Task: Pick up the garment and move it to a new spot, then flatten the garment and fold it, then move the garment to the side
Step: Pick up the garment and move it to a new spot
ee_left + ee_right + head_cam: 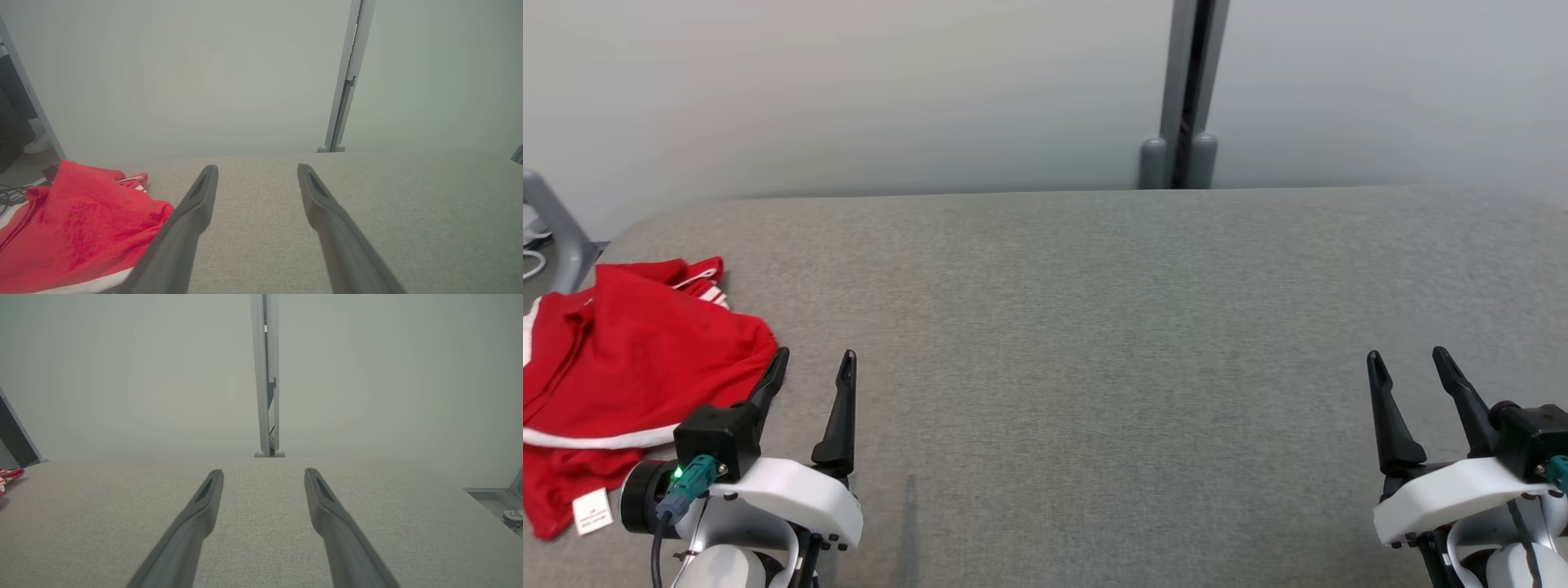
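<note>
Lying bunched, garment [645, 351] is looking soft, light; its raised edge is probably offering hold. Left pincer [816, 354] and right pincer [1407, 354] are hanging released.

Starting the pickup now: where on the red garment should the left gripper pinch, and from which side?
Probably the bunched right edge of the red garment, nearest the open left gripper. Come from its right, across the grey table, held low: the cloth humps up there in a fold the jaws can close on.
</note>
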Robot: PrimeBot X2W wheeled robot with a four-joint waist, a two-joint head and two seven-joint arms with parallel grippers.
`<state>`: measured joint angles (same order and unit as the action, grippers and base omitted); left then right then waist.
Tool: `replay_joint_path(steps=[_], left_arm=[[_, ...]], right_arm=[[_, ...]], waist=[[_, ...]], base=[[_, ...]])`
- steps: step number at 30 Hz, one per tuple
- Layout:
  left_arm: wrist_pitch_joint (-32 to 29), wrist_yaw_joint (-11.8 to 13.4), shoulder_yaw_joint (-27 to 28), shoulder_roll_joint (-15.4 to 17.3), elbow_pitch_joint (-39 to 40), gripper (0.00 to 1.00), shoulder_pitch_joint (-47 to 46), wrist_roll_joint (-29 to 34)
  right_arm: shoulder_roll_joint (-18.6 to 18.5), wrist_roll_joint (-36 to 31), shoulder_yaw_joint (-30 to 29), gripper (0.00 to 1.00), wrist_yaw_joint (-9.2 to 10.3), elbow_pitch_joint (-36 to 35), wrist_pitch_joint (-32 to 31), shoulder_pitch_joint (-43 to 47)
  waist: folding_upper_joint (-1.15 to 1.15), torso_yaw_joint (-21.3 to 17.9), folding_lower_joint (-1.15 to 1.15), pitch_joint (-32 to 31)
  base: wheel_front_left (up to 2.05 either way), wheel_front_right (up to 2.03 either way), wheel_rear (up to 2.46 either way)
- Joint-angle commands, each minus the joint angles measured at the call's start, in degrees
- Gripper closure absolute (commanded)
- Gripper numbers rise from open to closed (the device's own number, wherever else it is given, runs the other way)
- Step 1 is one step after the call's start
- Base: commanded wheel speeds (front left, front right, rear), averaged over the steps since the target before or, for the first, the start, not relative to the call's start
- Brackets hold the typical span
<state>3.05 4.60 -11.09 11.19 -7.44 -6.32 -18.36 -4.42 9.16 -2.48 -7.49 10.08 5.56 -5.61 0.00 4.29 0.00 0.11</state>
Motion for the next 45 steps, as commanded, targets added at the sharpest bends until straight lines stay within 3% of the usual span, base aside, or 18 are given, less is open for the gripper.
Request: replay_joint_path(steps=[1, 21, 30, 41, 45], left_arm=[[0.32, 0.34, 0.12, -0.08, -0.03, 0.00, -1.00, -0.45], [2.54, 1.96, 2.53, 0.18, -0.56, 0.00, -0.68, -2.61], [2.68, 2.26, 2.50, 0.16, -0.04, 0.00, -1.10, -3.37], [2.70, 2.81, 2.15, 0.16, 0.45, 0.00, -1.64, -3.55], [1.78, 1.89, 1.37, 0.16, 1.10, 0.00, -4.10, -3.67]], right_arm=[[-0.33, 0.46, 0.03, 0.00, 0.00, -0.40, 0.15, -0.42], [0.07, 1.03, 3.40, 0.00, 0.00, -2.38, 0.21, -2.34], [0.38, 1.39, 3.98, 0.00, 0.01, -1.48, 0.68, -3.05], [0.05, 1.49, 4.12, 0.00, 0.01, -1.28, 0.44, -3.49], [-0.20, 1.48, 4.36, 0.00, 0.01, -1.62, 0.01, -3.79]], waist=[[0.00, 1.72, 0.00, 0.20], [0.00, 17.74, 0.00, 1.79], [0.00, 19.81, 0.00, 2.09], [0.00, 19.42, 0.00, 2.56], [0.00, 18.81, 0.00, 3.27]], base=[[0.00, 0.00, 0.00], [0.00, 0.00, 0.00], [0.00, 0.00, 0.00], [0.00, 0.00, 0.00], [0.00, 0.00, 0.00]])
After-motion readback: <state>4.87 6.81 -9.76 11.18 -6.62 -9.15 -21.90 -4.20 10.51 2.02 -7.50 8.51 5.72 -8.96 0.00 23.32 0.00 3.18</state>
